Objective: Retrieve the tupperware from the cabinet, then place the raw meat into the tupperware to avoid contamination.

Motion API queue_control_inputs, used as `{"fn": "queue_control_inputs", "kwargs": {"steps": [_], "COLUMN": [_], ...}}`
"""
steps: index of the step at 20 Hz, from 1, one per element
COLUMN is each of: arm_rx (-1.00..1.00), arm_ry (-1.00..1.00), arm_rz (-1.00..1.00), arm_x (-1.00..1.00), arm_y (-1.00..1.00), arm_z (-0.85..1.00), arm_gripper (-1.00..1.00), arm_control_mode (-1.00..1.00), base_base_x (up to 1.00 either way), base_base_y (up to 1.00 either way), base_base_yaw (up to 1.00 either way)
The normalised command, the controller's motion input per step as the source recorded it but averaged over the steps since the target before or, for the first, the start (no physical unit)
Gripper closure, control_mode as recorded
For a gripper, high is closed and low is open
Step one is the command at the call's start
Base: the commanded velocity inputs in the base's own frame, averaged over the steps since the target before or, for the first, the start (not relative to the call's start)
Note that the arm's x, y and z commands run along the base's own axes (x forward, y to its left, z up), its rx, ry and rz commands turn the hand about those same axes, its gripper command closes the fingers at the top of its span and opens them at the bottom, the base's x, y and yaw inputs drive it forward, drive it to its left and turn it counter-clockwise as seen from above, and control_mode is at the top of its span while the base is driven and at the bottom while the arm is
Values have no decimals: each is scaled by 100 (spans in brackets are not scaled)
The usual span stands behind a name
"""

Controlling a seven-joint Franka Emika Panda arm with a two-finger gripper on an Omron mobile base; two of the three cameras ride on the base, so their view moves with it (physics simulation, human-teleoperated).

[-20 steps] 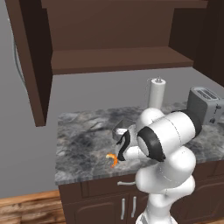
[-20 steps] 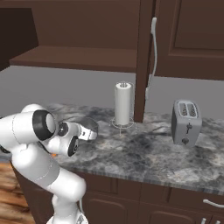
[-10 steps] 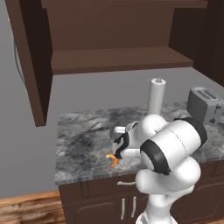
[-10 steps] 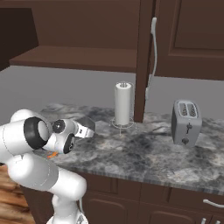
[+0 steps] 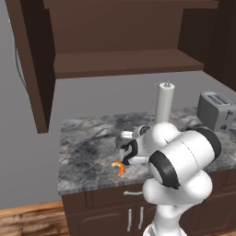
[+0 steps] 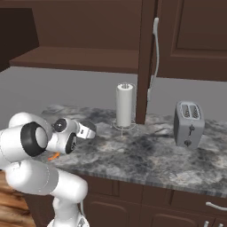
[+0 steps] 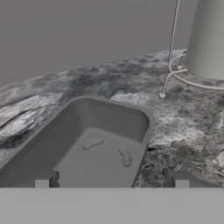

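Grey speckled counter (image 5: 87,152) runs across the middle of the left base view, with brown cupboards under it. Up above, the cabinet (image 5: 120,41) is open, and its door (image 5: 30,64) hangs at the upper left of that view with a bare shelf beside it. Near the middle of the counter, the white arm bends down low, and its gripper (image 7: 112,179) hangs just over the tub (image 7: 87,144). From the hand view, the tub fills the lower left, grey and open, sitting flat on the counter. Two dark fingers (image 7: 50,178) stand wide apart at the bottom of that view, one on each side, with nothing between them but the tub's floor beyond, so the pincer is open and holds nothing. A little orange shrimp (image 5: 119,168) lies on the counter just left of the arm in the left base view, near the front edge and not in the tub. Over in the right base view, a tall white paper roll (image 6: 124,105) stands on a wire stand at the middle. A silver toaster (image 6: 189,124) sits at the right, well apart from the arm.
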Motion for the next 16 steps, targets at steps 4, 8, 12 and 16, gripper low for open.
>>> {"fn": "queue_control_inputs", "kwargs": {"steps": [4, 8, 12, 16], "arm_rx": [9, 7, 5, 0], "arm_ry": [10, 6, 8, 5], "arm_rz": [0, 1, 4, 13], "arm_x": [-45, -52, -41, -77], "arm_y": [-20, -12, -6, 0], "arm_z": [43, 60, 69, 9], "arm_gripper": [-100, -100, -100, -100], "arm_control_mode": [-100, -100, -100, -100], "base_base_x": [0, 0, 0, 0], "base_base_y": [0, 0, 0, 0], "base_base_yaw": [0, 0, 0, 0]}}
